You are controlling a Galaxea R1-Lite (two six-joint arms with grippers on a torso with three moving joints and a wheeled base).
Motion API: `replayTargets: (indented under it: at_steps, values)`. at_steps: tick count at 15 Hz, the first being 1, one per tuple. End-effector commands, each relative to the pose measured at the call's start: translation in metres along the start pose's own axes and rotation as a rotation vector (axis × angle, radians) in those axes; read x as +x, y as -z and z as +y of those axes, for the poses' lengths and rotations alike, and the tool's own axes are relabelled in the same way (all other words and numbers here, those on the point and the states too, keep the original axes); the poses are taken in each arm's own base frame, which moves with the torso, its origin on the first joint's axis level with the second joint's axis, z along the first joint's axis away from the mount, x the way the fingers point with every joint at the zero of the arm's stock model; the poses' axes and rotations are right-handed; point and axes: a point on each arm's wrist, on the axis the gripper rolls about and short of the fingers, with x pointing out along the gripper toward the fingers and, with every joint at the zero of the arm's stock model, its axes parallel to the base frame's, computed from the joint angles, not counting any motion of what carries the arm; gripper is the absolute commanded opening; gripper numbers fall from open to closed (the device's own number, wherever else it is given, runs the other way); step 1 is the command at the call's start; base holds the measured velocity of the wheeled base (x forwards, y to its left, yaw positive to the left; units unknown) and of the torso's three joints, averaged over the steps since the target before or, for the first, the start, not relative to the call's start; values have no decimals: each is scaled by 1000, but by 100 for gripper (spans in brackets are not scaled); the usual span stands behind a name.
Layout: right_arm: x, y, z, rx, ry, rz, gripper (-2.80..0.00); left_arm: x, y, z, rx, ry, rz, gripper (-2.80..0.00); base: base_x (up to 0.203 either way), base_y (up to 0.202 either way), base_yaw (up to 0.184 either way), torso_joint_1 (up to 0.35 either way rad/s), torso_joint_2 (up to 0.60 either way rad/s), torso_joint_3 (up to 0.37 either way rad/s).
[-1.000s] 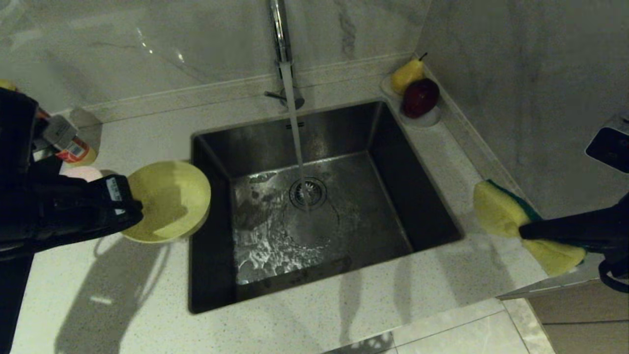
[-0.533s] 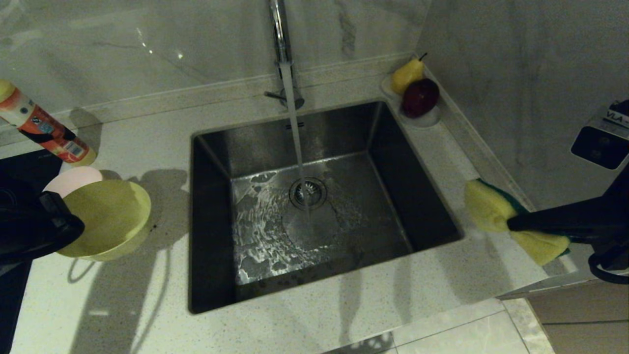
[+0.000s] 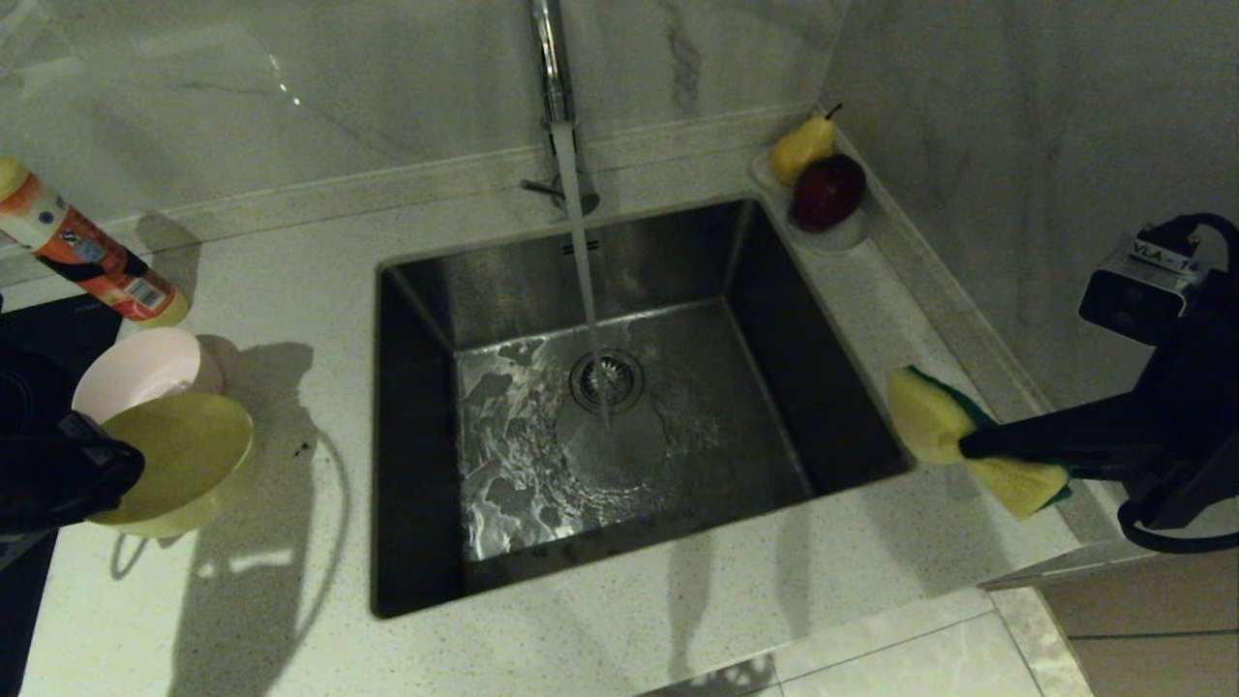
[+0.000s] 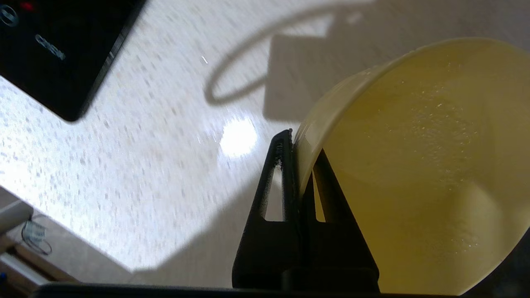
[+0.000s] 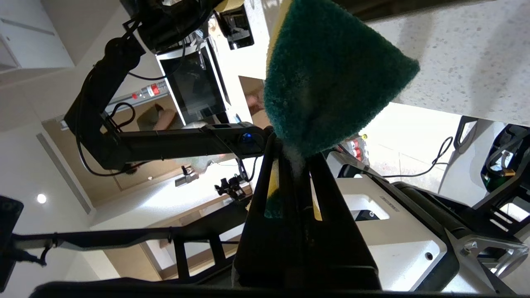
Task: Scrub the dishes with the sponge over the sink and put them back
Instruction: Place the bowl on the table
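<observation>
My left gripper point(image 3: 114, 467) is shut on the rim of the yellow bowl point(image 3: 179, 455), holding it tilted over the counter left of the sink point(image 3: 678, 257). In the left wrist view one finger lies outside the wall of the yellow bowl point(image 4: 414, 165) and the other inside, with the left gripper point(image 4: 300, 149) closed on it. The pink bowl point(image 3: 135, 373) stands just behind it. My right gripper point(image 3: 968, 447) is shut on the sponge point(image 3: 924, 411) over the counter right of the sink. The sponge's green face point(image 5: 331, 74) sticks out past the right gripper point(image 5: 292, 145).
Water runs from the chrome tap point(image 3: 552, 68) onto the strainer drain point(image 3: 607, 379). An orange bottle point(image 3: 87, 257) stands at the back left, beside a black hob point(image 3: 48, 324). A clear dish with a pear and a dark red fruit point(image 3: 823, 189) sits at the sink's back right corner.
My left arm has swung the yellow bowl left, away from the sink's edge, and lowered it in front of the pink bowl. The right gripper has moved the sponge slightly toward the sink.
</observation>
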Motion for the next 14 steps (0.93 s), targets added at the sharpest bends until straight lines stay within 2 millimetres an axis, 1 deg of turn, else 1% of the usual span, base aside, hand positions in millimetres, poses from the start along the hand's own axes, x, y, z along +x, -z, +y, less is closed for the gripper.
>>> replayTargets:
  at_steps: [1,3,6,11,12,14]
  values:
    - [3,-2,-3,17,1,10,-280,26,-7,3,-34,-56,9,-280,0,0,0,0,0,0]
    - [3,-1,-4,18,1,11,-280,31,-5,5,-35,-55,13,-280,0,0,0,0,0,0]
    - [2,1,-4,19,3,9,-280,43,2,7,-24,-89,58,-280,0,0,0,0,0,0]
    - [1,0,-5,18,5,5,-280,40,3,8,-25,-80,47,-280,0,0,0,0,0,0]
    - [1,1,-6,20,7,6,-280,36,2,8,-28,-68,35,0,0,0,0,0,0,0]
    - [0,6,-10,31,13,6,-280,24,0,9,-34,-38,0,0,0,0,0,0,0,0]
